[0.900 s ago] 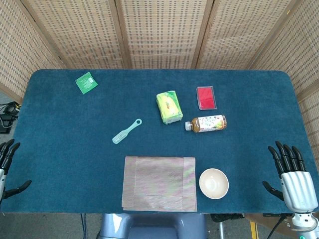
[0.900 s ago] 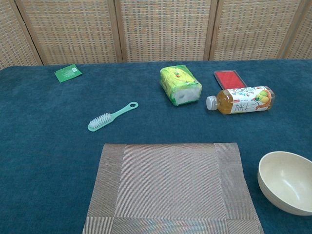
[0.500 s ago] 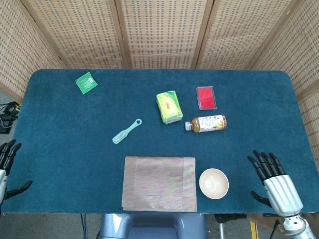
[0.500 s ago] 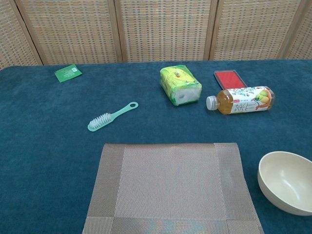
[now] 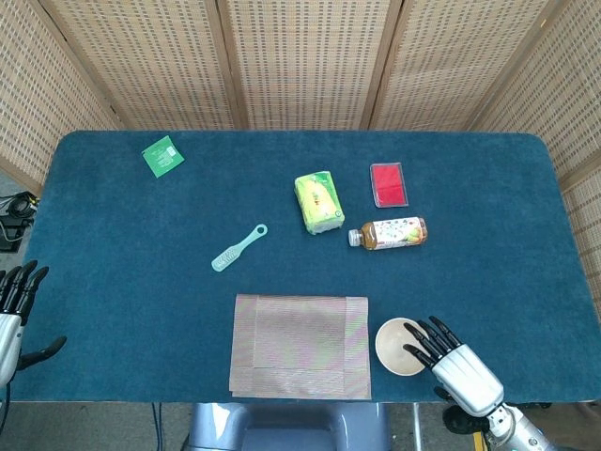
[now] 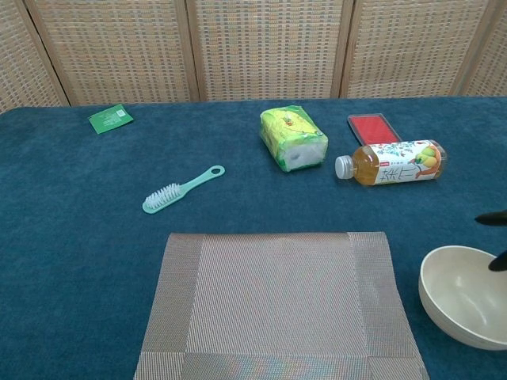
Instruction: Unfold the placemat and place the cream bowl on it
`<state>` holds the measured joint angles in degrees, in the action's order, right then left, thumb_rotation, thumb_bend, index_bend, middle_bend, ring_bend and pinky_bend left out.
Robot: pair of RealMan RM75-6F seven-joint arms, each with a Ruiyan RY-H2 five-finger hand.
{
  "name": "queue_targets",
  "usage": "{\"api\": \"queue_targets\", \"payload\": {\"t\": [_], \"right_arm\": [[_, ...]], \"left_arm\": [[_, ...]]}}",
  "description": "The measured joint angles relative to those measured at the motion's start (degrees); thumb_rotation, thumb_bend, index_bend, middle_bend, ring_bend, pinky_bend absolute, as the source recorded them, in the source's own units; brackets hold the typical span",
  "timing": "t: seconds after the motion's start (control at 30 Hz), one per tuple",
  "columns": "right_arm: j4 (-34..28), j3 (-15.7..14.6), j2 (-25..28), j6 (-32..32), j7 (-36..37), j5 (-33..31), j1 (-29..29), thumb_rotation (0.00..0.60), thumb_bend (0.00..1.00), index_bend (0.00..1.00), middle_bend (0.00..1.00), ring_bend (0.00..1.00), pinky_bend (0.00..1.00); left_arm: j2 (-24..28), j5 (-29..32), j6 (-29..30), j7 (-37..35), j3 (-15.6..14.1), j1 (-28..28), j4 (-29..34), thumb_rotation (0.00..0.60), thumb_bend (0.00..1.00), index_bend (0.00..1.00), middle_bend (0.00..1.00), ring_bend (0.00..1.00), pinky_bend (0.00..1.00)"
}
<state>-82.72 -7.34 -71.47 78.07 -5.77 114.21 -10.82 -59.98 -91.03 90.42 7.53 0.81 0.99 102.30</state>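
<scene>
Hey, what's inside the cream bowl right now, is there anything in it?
The cream bowl looks empty in the chest view: plain cream inside. In the head view the right hand reaches over its right rim, hiding that part. The nearest inner wall is hidden by the rim.

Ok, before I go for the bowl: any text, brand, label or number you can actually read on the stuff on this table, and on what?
Nothing reads clearly.
Bottle: the label carries print and fruit pictures, too blurred to quote.
Green packet: faint white marks, too small to read.
Yellow-green pack: printed wrapper, lettering blurred.
Red case, brush, placemat, cream bowl: no visible text.
</scene>
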Motion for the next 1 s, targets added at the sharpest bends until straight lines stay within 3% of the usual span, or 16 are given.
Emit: {"api": "queue_targets", "payload": {"t": [0.17, 0.43, 0.63, 1.0], "right_arm": [[1.3, -0.4, -2.8, -3.8, 0.2, -2.2, -1.5, 0.600, 0.04, 0.32, 0.00, 0.00, 0.00], [4.7, -0.7, -6.5, -3.9, 1.8, -2.5, -2.8, 0.600, 0.38, 0.48, 0.00, 0.00, 0.00], [7.6, -0.8, -9.0, -1.9, 4.1, -2.4, -3.7, 0.600, 0.55, 0.62, 0.00, 0.00, 0.00], [8.1, -0.7, -9.4, 1.5, 6.5, -2.9, -4.4, 0.600, 0.60, 0.68, 0.00, 0.00, 0.00]], "left_arm": [[0.4, 0.1, 0.3, -1.0, 0.0, -0.1, -0.1, 0.600, 0.00, 0.00, 0.00, 0.00, 0.00], [0.8, 0.2, 0.4, -2.2, 0.1, -0.2, -0.2, 0.600, 0.00, 0.00, 0.00, 0.00, 0.00], [1.0, 0.6, 0.2, -2.6, 0.3, -0.1, -0.3, 0.600, 0.00, 0.00, 0.00, 0.00, 0.00], [1.3, 0.8, 0.3, -3.4, 0.3, -0.2, -0.3, 0.600, 0.00, 0.00, 0.00, 0.00, 0.00]]}}
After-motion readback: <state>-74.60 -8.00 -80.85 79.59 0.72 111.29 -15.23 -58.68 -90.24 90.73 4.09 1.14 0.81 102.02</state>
